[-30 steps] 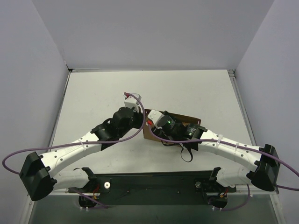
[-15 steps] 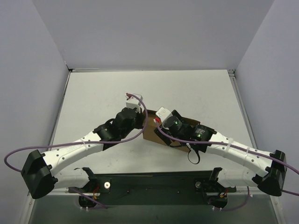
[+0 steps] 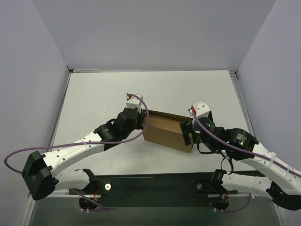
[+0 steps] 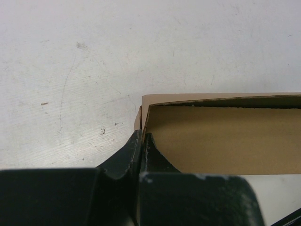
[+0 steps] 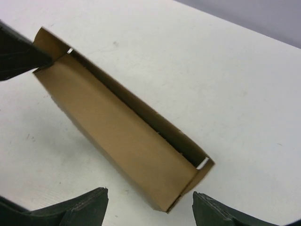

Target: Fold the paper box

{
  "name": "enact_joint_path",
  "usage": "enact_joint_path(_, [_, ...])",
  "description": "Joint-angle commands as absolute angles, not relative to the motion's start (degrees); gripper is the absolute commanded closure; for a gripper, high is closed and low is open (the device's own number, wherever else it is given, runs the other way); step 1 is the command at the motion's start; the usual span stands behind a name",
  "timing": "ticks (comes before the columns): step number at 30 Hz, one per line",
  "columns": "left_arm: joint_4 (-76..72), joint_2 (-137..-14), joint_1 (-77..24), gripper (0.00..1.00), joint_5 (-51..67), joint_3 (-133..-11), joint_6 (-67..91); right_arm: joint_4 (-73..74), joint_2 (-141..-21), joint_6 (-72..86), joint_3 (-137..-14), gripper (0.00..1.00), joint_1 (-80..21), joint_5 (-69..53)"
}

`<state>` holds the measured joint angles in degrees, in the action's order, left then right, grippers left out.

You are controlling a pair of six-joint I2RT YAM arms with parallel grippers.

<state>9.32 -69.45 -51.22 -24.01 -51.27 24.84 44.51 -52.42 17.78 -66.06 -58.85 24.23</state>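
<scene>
One plain brown corrugated cardboard box point(image 3: 164, 131), long and narrow, sits mid-table on scuffed white tabletop point(image 3: 103, 94), slanting upper left to lower right in top view; dark interior shows through long opening. Left gripper point(image 4: 141, 141) clenched on box's left end wall, thin card pinched between fingertips. Right gripper point(image 3: 188, 134) released, jaws spread wide at opposite end, box corner between them with gap either side. Both wrists hide box ends from above. Purple cables point(image 3: 28, 153) loop off arms. Grey walls point(image 3: 141, 33) enclose table. Black base rail point(image 3: 155, 183) along near edge.
</scene>
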Motion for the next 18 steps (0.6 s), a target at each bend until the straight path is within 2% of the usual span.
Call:
enact_joint_path(1, [24.79,-71.89,-51.06,1.0,-23.29,-48.6,23.64,57.38,-52.03,29.5,-72.14,0.29,-58.36,35.4])
enact_joint_path(5, [24.87,-71.72,-51.33,1.0,-23.2,-49.13,23.64,64.32,-51.94,36.11,-74.96,0.33,-57.66,41.74])
enact_joint_path(8, [25.14,-71.98,-51.68,1.0,-23.29,-49.48,23.73,66.27,-52.03,37.09,-74.01,0.35,-56.08,42.19])
enact_joint_path(14, [25.75,-72.33,-52.47,1.0,-23.55,-50.1,23.82,62.41,-54.05,36.39,-71.81,0.41,-55.9,41.66])
enact_joint_path(18, [26.28,-72.34,-52.82,1.0,-24.26,-50.71,23.91,53.99,-52.91,35.16,-69.35,0.42,-55.81,40.26])
